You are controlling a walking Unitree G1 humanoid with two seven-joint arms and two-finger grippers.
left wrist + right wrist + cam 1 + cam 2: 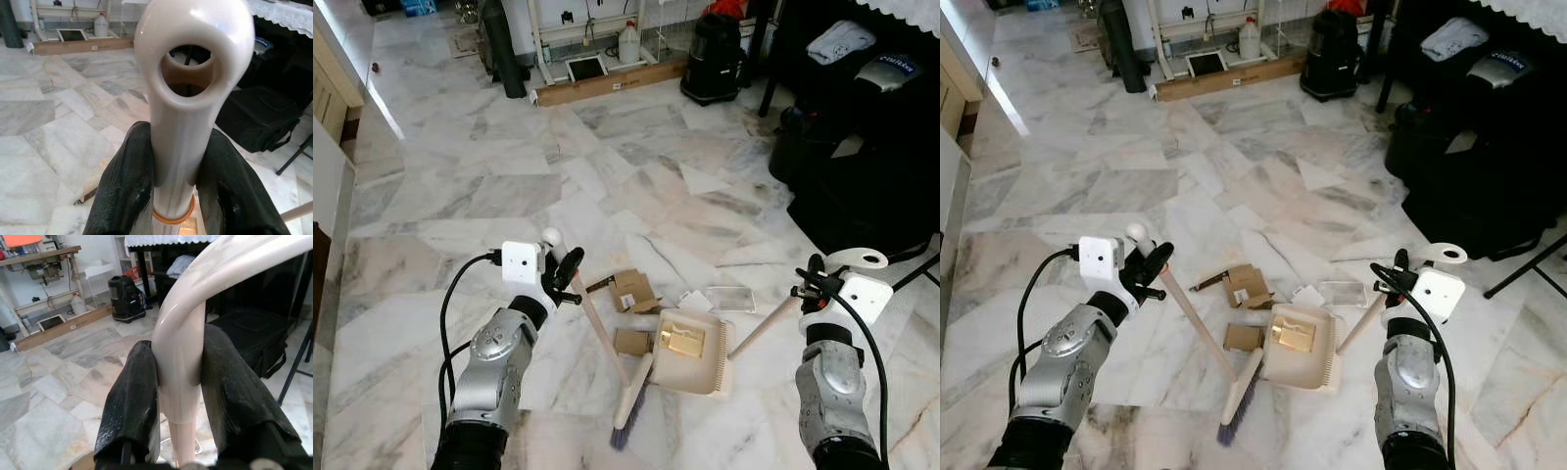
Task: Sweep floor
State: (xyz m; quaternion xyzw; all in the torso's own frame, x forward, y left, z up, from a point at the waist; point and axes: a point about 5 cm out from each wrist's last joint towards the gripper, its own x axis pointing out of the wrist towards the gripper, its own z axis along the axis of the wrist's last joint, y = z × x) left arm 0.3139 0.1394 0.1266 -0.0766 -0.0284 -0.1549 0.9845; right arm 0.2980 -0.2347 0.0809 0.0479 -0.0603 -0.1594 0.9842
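Your cream-handled broom with purple bristles (625,411) leans on the white marble floor (509,186), bristles beside the cream plastic dustpan (690,352) holding a gold scrap. Left gripper (560,274) fingers clamp the broom handle's top; right gripper (810,284) fingers squeeze the dustpan's handle. Brown cardboard scraps (632,290) lie just beyond.

Marble floor (509,186) bears dustpan (693,352), broom head (631,401), cardboard scraps (632,291) (one inside the pan), clear wrapper (731,298)
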